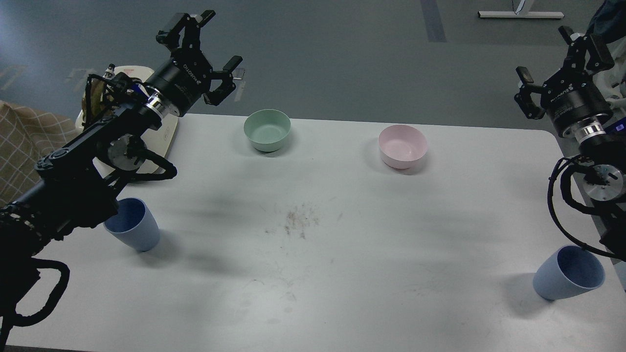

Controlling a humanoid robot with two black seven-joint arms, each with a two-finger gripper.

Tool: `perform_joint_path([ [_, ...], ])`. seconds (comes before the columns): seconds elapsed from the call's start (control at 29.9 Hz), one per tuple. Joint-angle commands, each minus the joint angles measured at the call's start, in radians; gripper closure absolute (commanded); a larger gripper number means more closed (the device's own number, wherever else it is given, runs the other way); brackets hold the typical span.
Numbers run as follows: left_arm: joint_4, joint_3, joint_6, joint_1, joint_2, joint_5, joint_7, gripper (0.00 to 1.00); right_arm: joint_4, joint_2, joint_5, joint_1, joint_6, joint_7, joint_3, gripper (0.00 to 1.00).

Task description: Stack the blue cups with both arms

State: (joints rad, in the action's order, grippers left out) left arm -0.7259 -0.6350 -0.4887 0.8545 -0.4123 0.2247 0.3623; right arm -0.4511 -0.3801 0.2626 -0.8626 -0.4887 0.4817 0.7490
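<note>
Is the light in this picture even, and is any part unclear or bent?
Head view: soft overhead light, faint shadows under both arms; bluish haze top left; right blue cup leans from lens distortion; left blue cup partly hidden; sharp overall, no strong glare on table.

Lighting: dim, cool, diffuse overhead. Soft shadows on white table beside blue cups, bowls. Black arms lose detail. Focus adequate; slight wide-angle tilt at edges.

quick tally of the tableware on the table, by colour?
Blue cups: 2 (left blue cup, right blue cup)
Green bowl: 1
Pink bowl: 1
Total: 4
</note>
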Motion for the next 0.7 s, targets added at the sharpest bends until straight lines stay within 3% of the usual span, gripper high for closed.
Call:
perform_joint_path([
  [0.0,0.000,0.000,0.000,0.008,0.013,0.001,-0.002,0.02,-0.001,0.006,0.003,-0.012,0.000,0.000,-0.002,0.00],
  [0.67,-0.006,0.000,0.000,0.015,0.021,0.064,0.000,0.02,-0.015,0.000,0.003,-0.018,0.000,0.001,-0.025,0.00],
])
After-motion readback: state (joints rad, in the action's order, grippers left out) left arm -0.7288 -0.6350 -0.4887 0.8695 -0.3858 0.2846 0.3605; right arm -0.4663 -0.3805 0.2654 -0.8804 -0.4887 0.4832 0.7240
